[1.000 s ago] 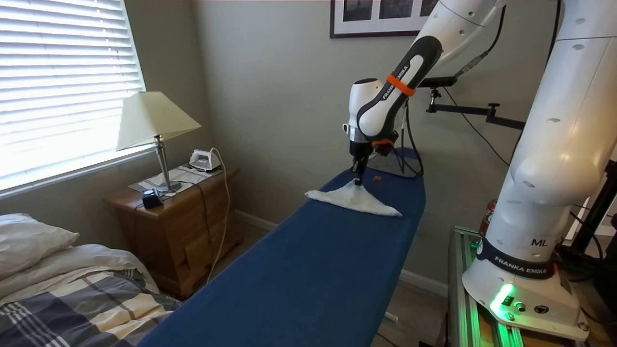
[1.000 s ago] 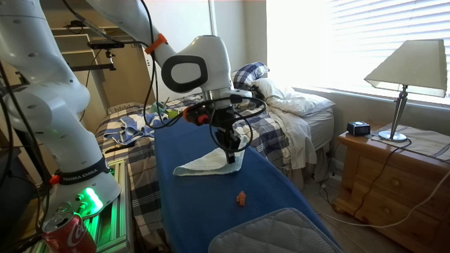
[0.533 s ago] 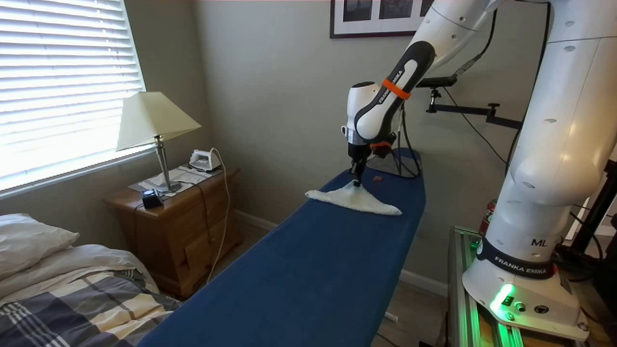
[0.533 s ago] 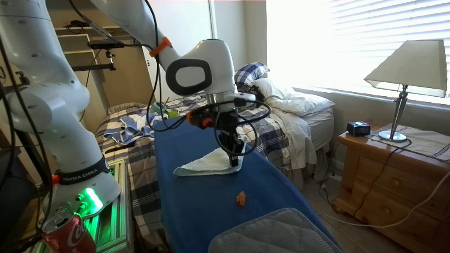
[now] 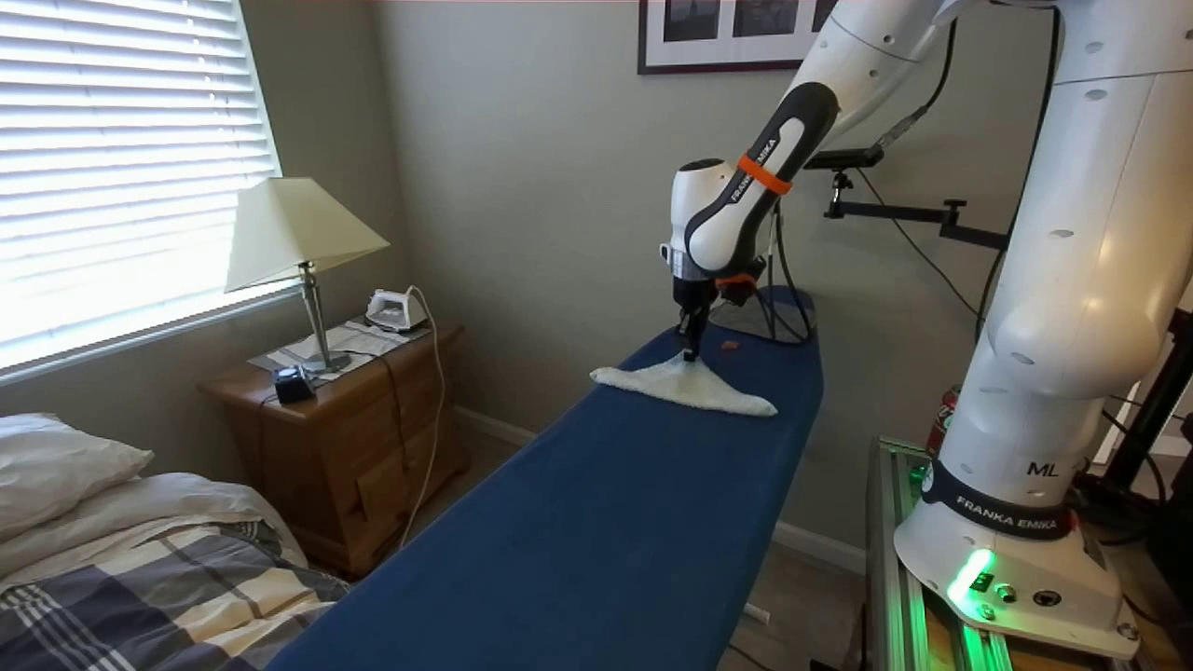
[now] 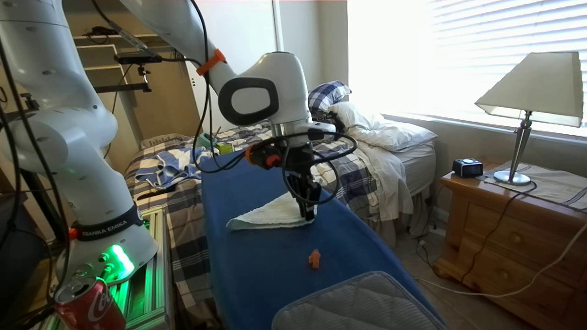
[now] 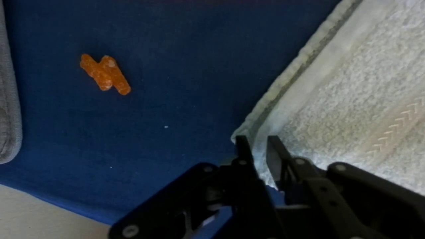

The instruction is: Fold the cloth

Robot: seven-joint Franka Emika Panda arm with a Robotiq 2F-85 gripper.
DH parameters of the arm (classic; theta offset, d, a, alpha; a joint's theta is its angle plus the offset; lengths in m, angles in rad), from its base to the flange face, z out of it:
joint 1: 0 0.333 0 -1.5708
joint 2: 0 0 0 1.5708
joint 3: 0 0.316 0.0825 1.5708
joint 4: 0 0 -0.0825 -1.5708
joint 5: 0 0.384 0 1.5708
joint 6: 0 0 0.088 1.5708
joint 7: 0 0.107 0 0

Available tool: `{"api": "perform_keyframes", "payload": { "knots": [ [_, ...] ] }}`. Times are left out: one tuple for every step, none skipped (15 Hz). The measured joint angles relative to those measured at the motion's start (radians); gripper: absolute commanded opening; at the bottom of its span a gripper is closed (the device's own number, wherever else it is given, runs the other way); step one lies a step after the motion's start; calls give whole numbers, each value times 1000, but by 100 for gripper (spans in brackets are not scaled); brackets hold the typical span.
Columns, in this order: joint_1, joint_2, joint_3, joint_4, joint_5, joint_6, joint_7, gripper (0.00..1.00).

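A white terry cloth lies in a triangle shape on the blue ironing board [image 5: 559,522]. The cloth shows in both exterior views [image 5: 694,387] [image 6: 268,214], with its long side away from the gripper in an exterior view. In the wrist view the cloth [image 7: 345,109] fills the right side, and two layered edges run to a corner at the fingertips. My gripper [image 7: 257,139] points down at that corner, its fingers apart with cloth showing between them. It also shows at the corner in both exterior views [image 5: 690,355] [image 6: 308,217]. Whether the fingertips touch the cloth is unclear.
A small orange object [image 7: 105,74] lies on the board beside the cloth, also in an exterior view [image 6: 314,259]. A grey quilted pad [image 6: 357,302] covers the board's end. A nightstand [image 6: 486,229] with a lamp [image 6: 532,91] and a bed [image 6: 394,183] stand nearby.
My gripper has moved slightly down, and a little to the right in an exterior view, at the cloth's corner. The cloth has not visibly moved.
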Motion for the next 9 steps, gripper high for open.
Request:
{"api": "perform_keyframes", "payload": {
  "knots": [
    [0, 0, 0, 0, -1, 0, 0, 61],
    [0, 0, 0, 1, -3, 0, 0, 67],
    [0, 0, 0, 2, -5, 0, 0, 73],
    [0, 0, 0, 4, -9, 0, 1, 81],
    [0, 0, 0, 5, -12, 0, 1, 88],
    [0, 0, 0, 7, -13, 0, 1, 95],
    [0, -2, 0, 8, -13, 0, 1, 99],
    [1, -5, 1, 8, -13, 0, 1, 100],
    [2, -11, 2, 8, -13, 0, 1, 100]
  ]
}}
